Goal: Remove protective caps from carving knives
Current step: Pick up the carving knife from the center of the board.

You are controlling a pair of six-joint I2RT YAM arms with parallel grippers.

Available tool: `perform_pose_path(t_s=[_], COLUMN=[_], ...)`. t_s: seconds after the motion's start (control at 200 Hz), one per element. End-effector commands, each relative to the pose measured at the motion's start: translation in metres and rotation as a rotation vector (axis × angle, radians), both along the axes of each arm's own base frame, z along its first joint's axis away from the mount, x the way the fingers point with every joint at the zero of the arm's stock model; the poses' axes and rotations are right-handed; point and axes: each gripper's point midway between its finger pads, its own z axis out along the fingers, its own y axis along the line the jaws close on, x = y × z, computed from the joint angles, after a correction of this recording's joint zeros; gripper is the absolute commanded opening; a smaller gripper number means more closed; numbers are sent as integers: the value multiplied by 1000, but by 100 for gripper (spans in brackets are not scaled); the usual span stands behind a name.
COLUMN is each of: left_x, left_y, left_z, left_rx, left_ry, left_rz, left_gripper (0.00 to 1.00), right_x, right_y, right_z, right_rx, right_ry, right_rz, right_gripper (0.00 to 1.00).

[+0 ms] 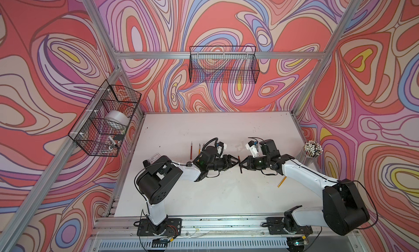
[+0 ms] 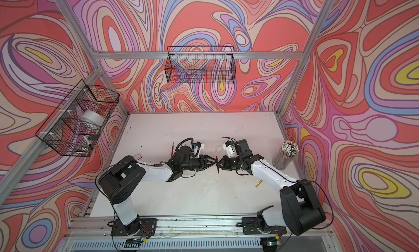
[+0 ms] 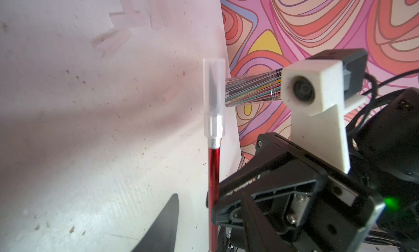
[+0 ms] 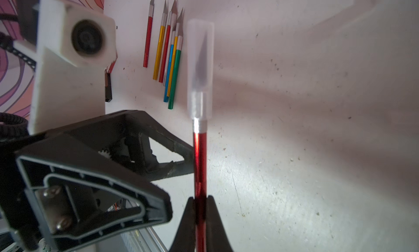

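**Right claw** [image 4: 200, 201]: closed tight on the lower handle of the red knife [image 4: 200, 162], one finger on each side. It meets the left claw nose to nose over the middle of the tabletop [image 1: 204, 194].

**Red knife**: shiny red handle and silver collar, held off the tabletop with its capped end pointing toward the far side.

**Cap** [image 4: 200, 67]: translucent whitish tube, seated on the collar, with the pointed blade showing dimly through it.

**Left claw** [image 4: 187, 159]: jaws partly apart and gripping nothing. Its fingertips come near the red handle just below the collar. In the left wrist view both fingers stand clear of the handle, one on each side.

**Uncapped knives** [image 4: 169, 58]: a cluster with red, gold, blue and green handles, blades bare, lying side by side on the tabletop beyond the left claw. One red knife lies slightly apart from the rest.

**Gold knife** [image 1: 281, 182]: lies alone on the tabletop beside the right arm; its tip is too small to judge.

**Loose caps** [image 3: 113, 38]: several lying scattered on the tabletop.

**Cup of white-tipped sticks** [image 1: 313, 150]: stands at the right edge of the tabletop.
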Motion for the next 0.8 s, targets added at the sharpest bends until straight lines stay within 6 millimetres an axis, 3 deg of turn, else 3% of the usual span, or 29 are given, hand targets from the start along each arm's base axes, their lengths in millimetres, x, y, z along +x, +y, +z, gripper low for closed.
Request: perform_pose_path(t_s=[0.0,0.255,0.506,0.796], left_x=[4,5,7,7], left_y=[-9,-10,-11,-12], left_z=[15,8,3,3], left_rx=[-55,-48,-47,-49], left_ry=[-32,-18,-11,-12], left_rz=[-13,-12,-9,-15], left_gripper=[40,27,27,8], right_x=[-6,-8,-11,-13], right_y=[2,7,9,9], right_z=[0,2,3,-1], right_rx=[7,23,34,25], right_ry=[-9,-6,-2,14], right_rz=[22,38,50,48], right_gripper=[6,5,5,7])
